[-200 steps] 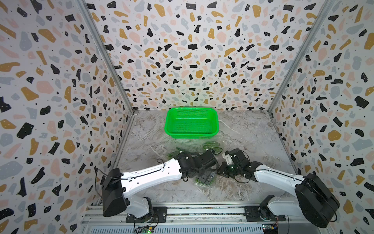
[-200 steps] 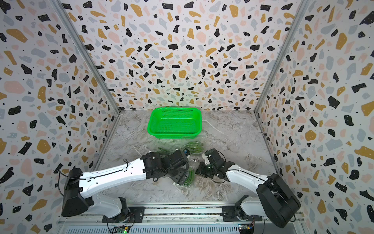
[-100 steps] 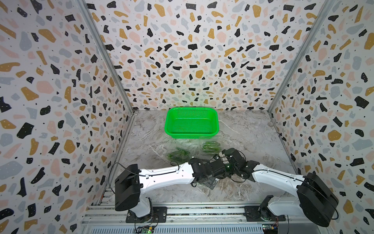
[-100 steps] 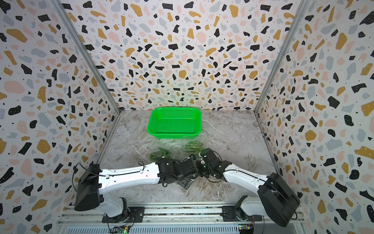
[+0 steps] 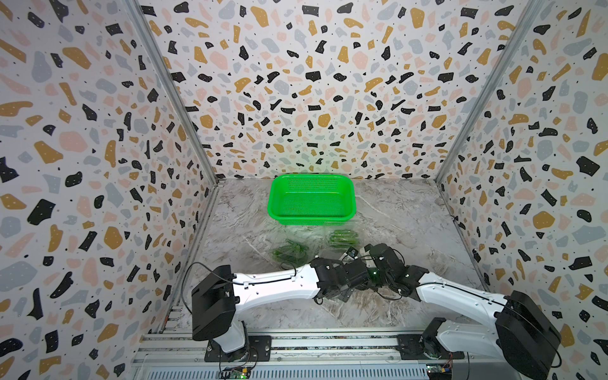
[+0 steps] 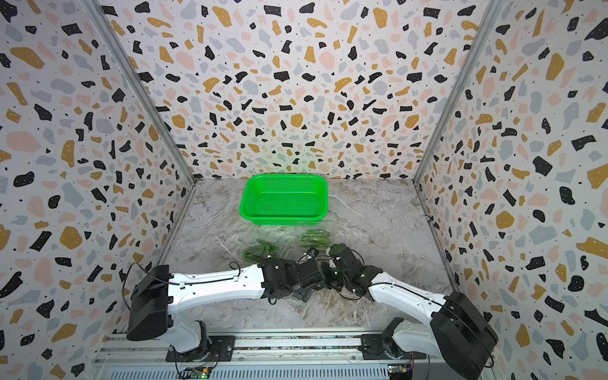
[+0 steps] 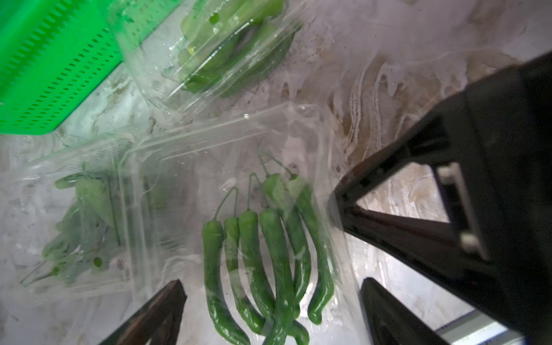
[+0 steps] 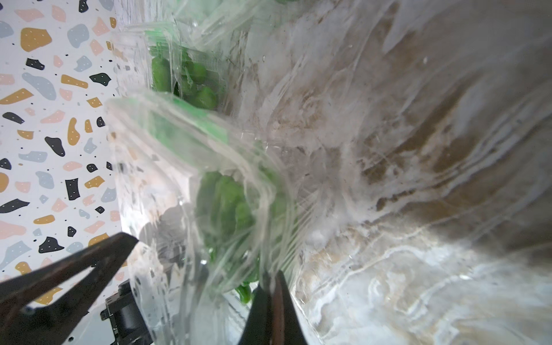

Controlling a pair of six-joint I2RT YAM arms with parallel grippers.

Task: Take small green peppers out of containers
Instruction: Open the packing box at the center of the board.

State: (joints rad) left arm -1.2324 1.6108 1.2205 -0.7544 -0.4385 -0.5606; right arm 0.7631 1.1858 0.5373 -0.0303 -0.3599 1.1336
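Several small green peppers (image 7: 268, 254) lie side by side in a clear plastic container (image 7: 209, 143) near the table's front. My left gripper (image 7: 271, 282) is open and straddles the peppers' tips, its fingers (image 7: 161, 310) clear of them. My right gripper (image 8: 271, 276) is shut on this container's thin plastic edge (image 8: 263, 209), with peppers (image 8: 227, 203) showing through it. In both top views the two grippers meet nose to nose (image 5: 368, 274) and hide that container. Two other containers of peppers lie behind, one at the left (image 5: 291, 252) and one at the right (image 5: 342, 237).
A bright green perforated basket (image 5: 311, 184) stands at the back middle of the marble table, just beyond the two rear containers. Patterned walls close in the left, right and back sides. A metal rail (image 5: 296, 342) runs along the front.
My left arm has swung right and low, bringing its gripper over the near container and up against the right gripper. The right gripper has stayed shut and moved slightly right and toward the front.
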